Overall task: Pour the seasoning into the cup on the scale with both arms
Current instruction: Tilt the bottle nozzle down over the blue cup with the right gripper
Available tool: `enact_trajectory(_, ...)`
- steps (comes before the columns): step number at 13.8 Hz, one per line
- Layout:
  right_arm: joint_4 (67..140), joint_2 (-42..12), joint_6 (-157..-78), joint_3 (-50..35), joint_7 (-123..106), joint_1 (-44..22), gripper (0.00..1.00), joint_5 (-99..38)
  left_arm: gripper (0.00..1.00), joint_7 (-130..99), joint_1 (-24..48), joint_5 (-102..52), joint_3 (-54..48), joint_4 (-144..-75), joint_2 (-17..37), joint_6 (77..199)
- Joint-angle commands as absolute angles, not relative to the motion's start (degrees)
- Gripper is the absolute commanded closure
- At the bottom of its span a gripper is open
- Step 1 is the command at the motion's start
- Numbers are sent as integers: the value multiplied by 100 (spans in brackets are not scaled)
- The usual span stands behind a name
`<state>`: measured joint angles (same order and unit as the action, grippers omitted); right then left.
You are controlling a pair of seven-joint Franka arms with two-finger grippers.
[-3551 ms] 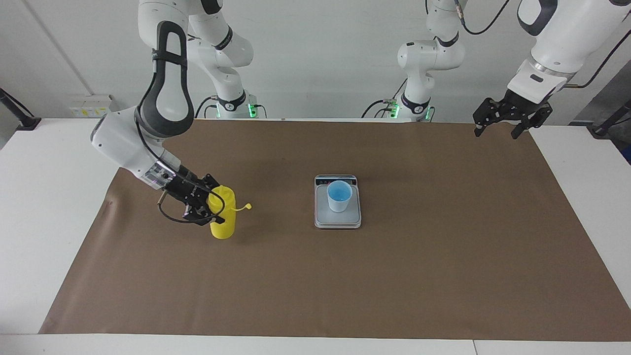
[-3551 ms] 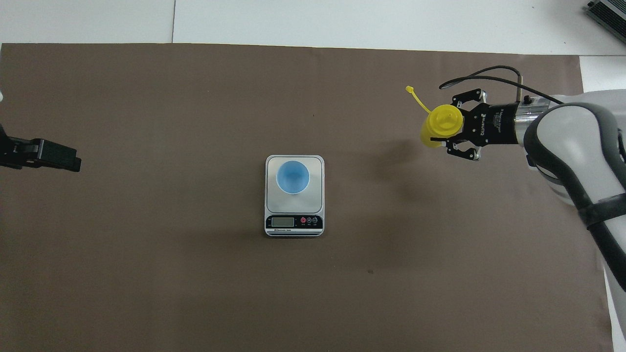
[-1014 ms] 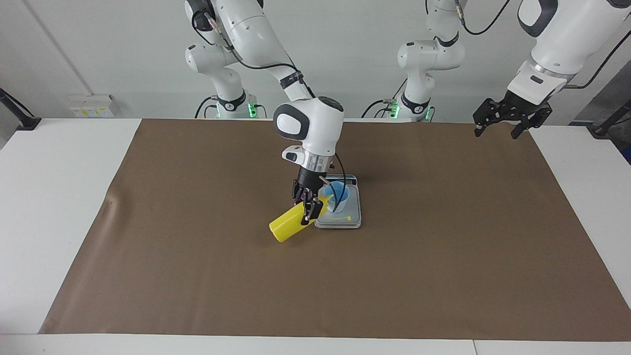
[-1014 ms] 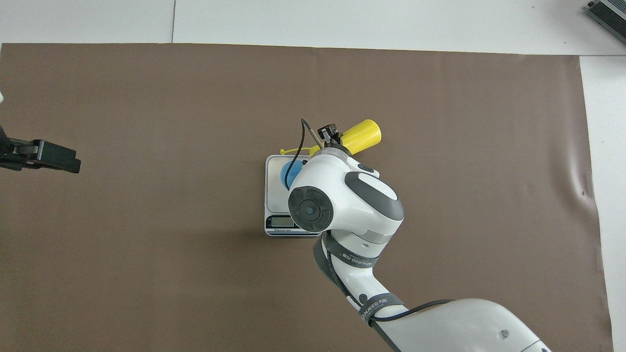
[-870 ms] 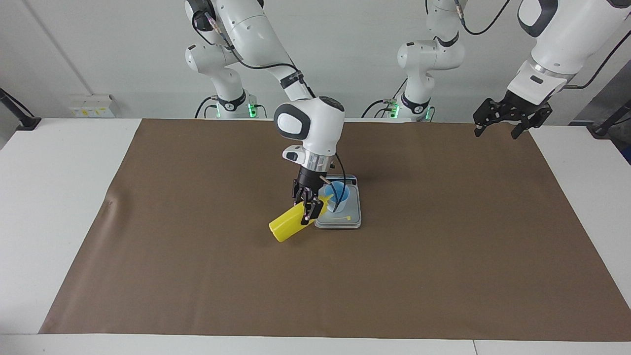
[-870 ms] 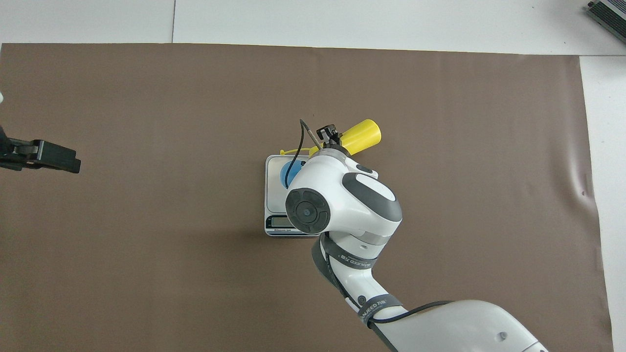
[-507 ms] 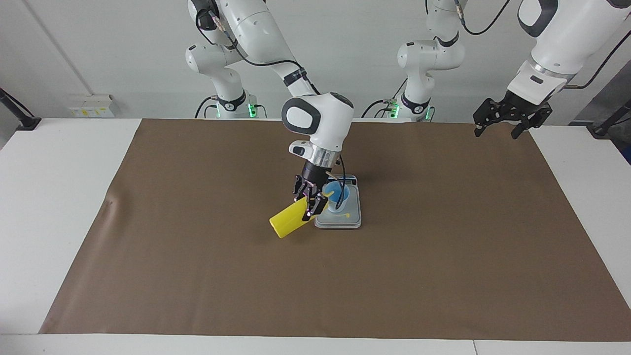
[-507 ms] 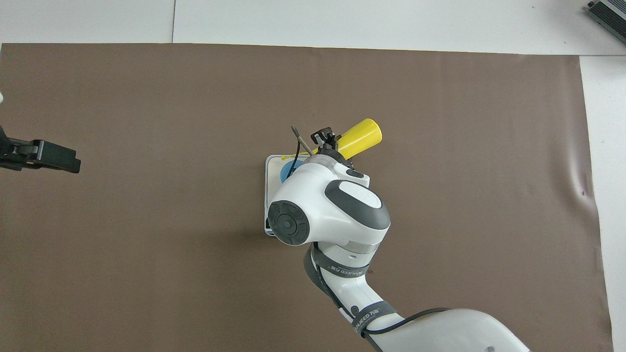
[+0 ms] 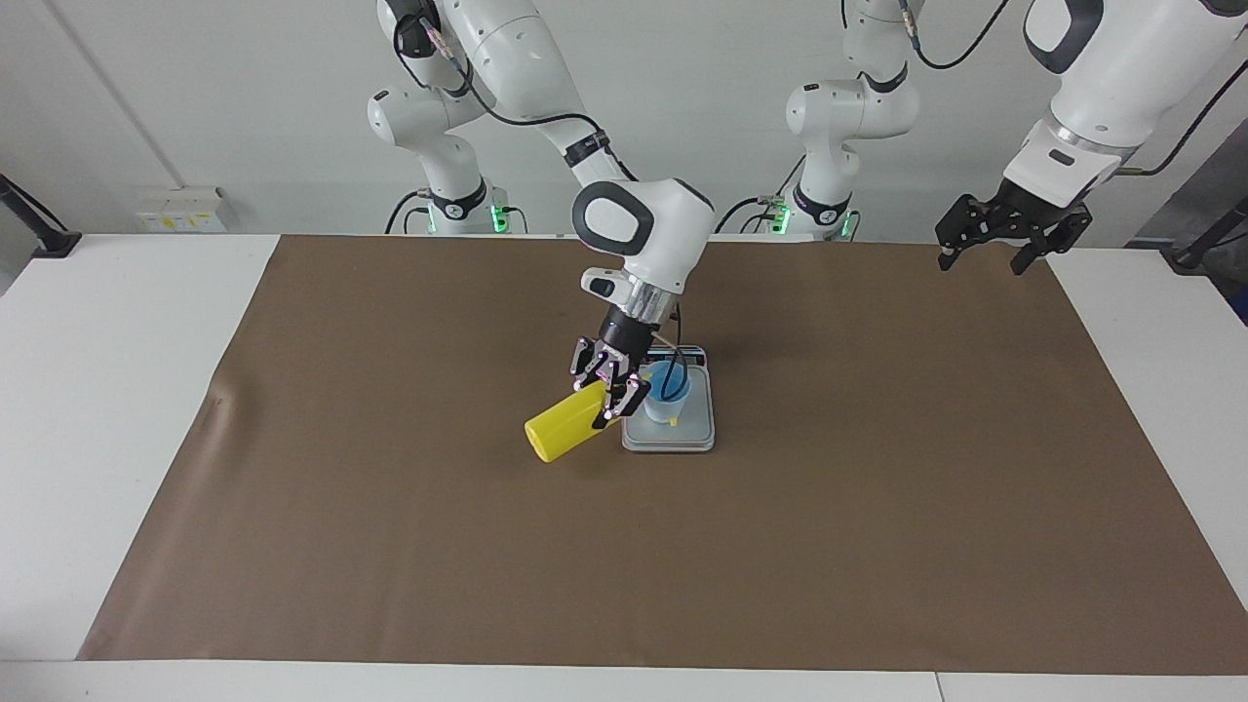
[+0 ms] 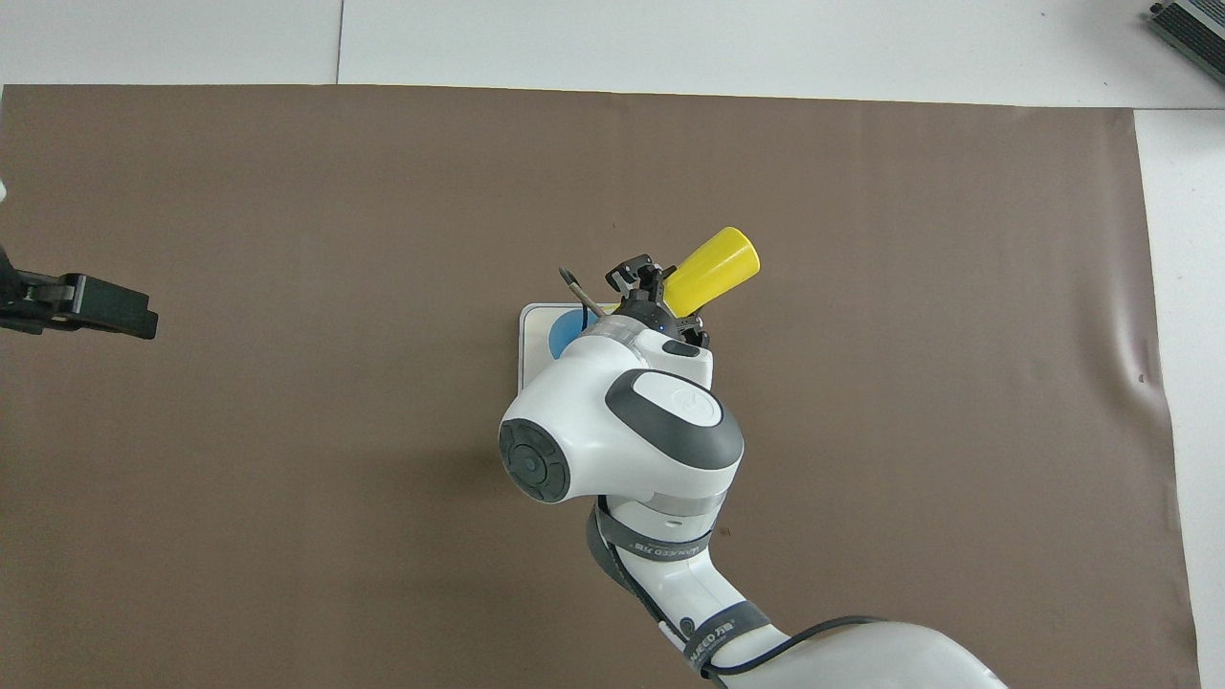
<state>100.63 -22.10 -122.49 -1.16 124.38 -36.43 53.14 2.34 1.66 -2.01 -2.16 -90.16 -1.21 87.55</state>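
Bottle [image 9: 564, 426]: yellow, held tipped on its side in the air, base out toward the right arm's end of the table, nozzle end toward the cup and hidden by the gripper.
Right gripper [image 9: 608, 390]: clenched on the bottle near its nozzle end, hanging over the edge of the scale beside the cup.
Cup [image 9: 669, 392]: light blue, upright on the scale's plate.
Scale [image 9: 688, 438]: flat on the brown mat [image 9: 877, 487], mid-table; in the overhead view the arm covers most of it.
Left gripper [image 9: 1004, 234]: waits raised over the mat's edge at the left arm's end, fingers spread, holding nothing.
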Motion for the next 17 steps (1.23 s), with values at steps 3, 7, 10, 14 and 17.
enact_trajectory(3,10107,-1881,-12094,-176,12208,-3630,100,5484,0,211,70,-141,-273,-9070,-176,8692)
enact_trajectory(7,10081,-1881,-12076,-185,12102,-3621,100,5511,0,211,70,-141,-273,-9070,-176,8692)
enact_trajectory(10,9880,-1951,-12164,-185,12146,-3524,100,5624,0,211,70,-141,-272,-9070,-176,8692)
enact_trajectory(14,9756,-2162,-12138,-176,12190,-3525,100,5836,0,211,70,-141,-272,-9070,-176,8692)
enact_trajectory(17,9677,-2180,-12112,-185,12322,-3524,100,5748,0,211,70,-141,-272,-9070,-176,8692)
